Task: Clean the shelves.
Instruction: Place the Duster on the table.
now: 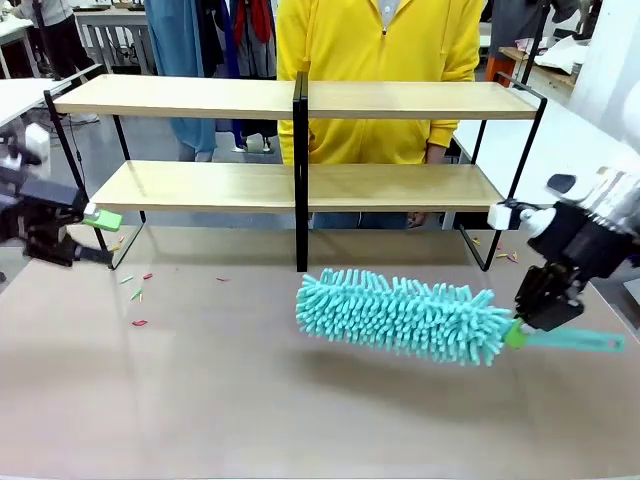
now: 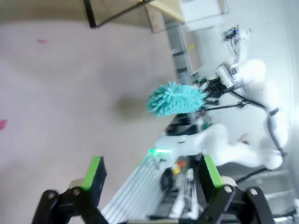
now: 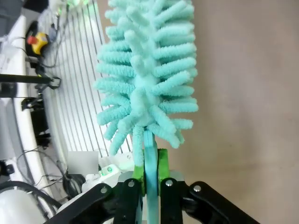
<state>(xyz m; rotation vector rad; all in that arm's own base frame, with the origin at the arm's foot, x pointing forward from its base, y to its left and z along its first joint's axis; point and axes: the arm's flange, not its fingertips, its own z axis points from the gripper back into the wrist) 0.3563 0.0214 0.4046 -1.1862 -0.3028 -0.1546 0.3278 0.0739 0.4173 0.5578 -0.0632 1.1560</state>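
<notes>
The shelves (image 1: 300, 100), two long light wooden boards in a thin black frame with a black centre post, stand at the far side of the table. My right gripper (image 1: 528, 322) is shut on the handle of a teal fluffy duster (image 1: 400, 313), which hangs above the table in front of the shelves, right of centre. The right wrist view has the green pads (image 3: 162, 164) pinching the duster (image 3: 147, 70) handle. My left gripper (image 1: 100, 218) hovers open at the left end of the lower shelf, nothing between its fingers (image 2: 96, 170). The duster (image 2: 175, 99) also appears far off in the left wrist view.
A person in a yellow top (image 1: 375, 60) stands behind the shelves. Small red and green scraps (image 1: 138, 295) lie on the table at front left, and a few more (image 1: 503, 254) near the shelves' right foot. White tables (image 1: 560, 140) flank the rack.
</notes>
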